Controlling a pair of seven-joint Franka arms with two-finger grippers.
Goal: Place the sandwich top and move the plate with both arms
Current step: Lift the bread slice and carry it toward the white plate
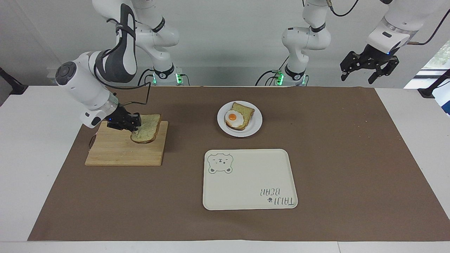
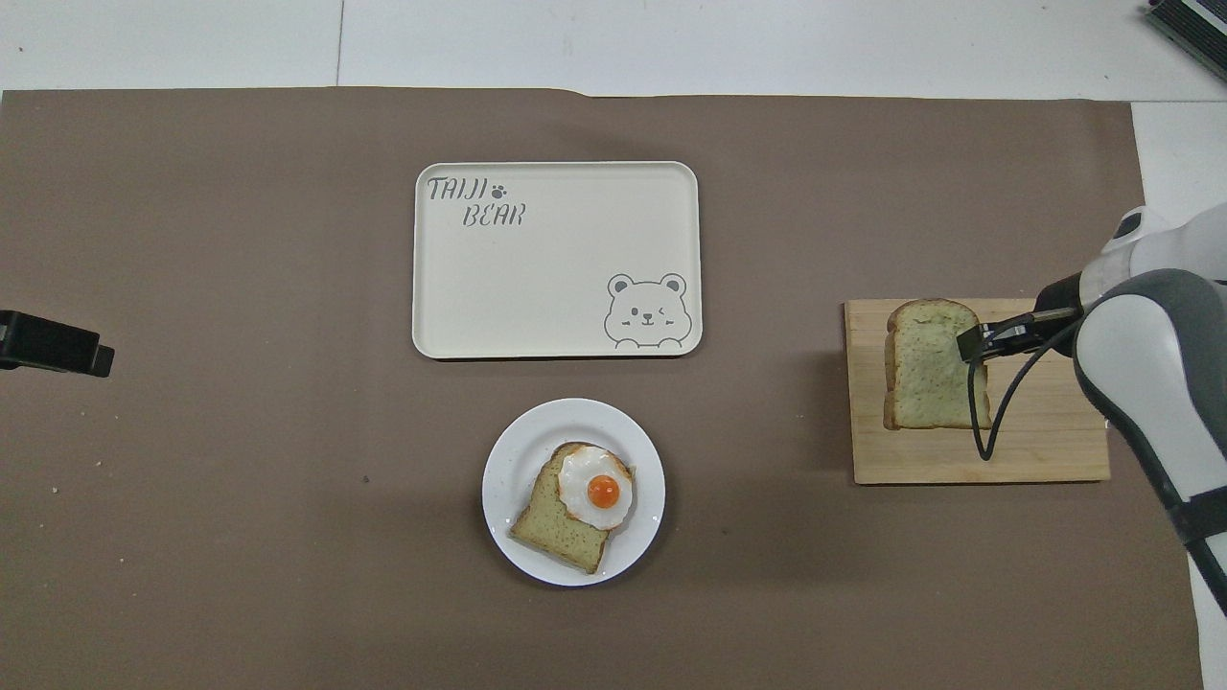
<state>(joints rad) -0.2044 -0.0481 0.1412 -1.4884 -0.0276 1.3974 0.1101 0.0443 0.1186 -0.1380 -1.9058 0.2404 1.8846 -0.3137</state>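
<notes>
My right gripper (image 1: 135, 122) is shut on the sandwich top (image 1: 147, 128), a plain bread slice, and holds it by one edge above the wooden cutting board (image 1: 116, 151). The slice (image 2: 925, 364) also shows in the overhead view with the gripper (image 2: 970, 340) at its edge. The small white plate (image 1: 255, 123) bears a bread slice with a fried egg (image 1: 235, 118) and sits near the table's middle; it also shows in the overhead view (image 2: 518, 460). My left gripper (image 1: 369, 68) is open and waits high over the left arm's end of the table.
A cream rectangular tray with a bear drawing (image 1: 253, 182) lies farther from the robots than the plate; it also shows in the overhead view (image 2: 556, 278). A brown mat (image 1: 334, 158) covers the table. A black object (image 2: 53, 343) shows at the overhead view's edge.
</notes>
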